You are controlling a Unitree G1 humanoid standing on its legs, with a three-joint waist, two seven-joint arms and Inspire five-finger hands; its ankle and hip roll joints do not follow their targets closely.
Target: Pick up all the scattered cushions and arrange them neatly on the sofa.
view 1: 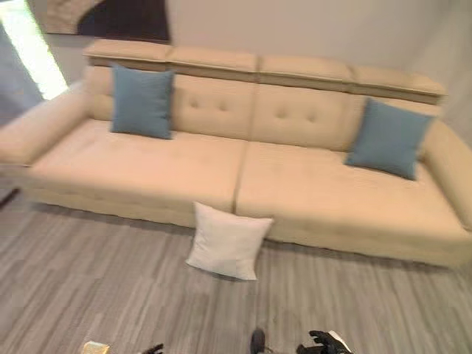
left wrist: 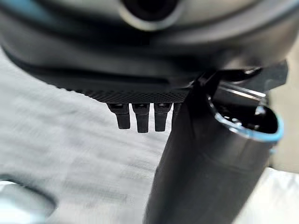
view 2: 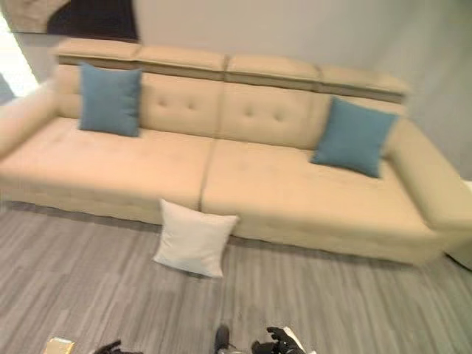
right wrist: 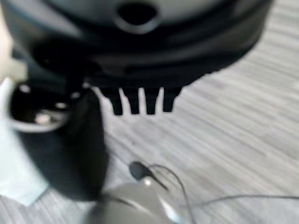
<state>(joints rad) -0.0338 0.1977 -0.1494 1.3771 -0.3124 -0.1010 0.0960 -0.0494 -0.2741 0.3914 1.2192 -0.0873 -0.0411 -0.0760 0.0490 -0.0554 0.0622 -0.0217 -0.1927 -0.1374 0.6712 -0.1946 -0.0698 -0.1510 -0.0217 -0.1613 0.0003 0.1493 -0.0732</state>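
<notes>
A white cushion (view 1: 228,241) stands on the floor, leaning against the front of the long beige sofa (view 1: 147,166) near its middle seam. Two blue cushions rest upright against the backrest, one at the left end (view 1: 141,102) and one at the right end (view 1: 389,138). My left hand (view 1: 153,349) and right hand (view 1: 324,343) hang low at the near edge, well short of the white cushion. The left hand's fingers (left wrist: 140,119) and the right hand's fingers (right wrist: 140,102) point down at the floor and hold nothing.
Grey wood-plank floor (view 1: 88,280) stretches between me and the sofa. A small tan object (view 1: 94,347) lies on the floor at the near left. A dark picture (view 1: 125,18) hangs on the wall behind the sofa.
</notes>
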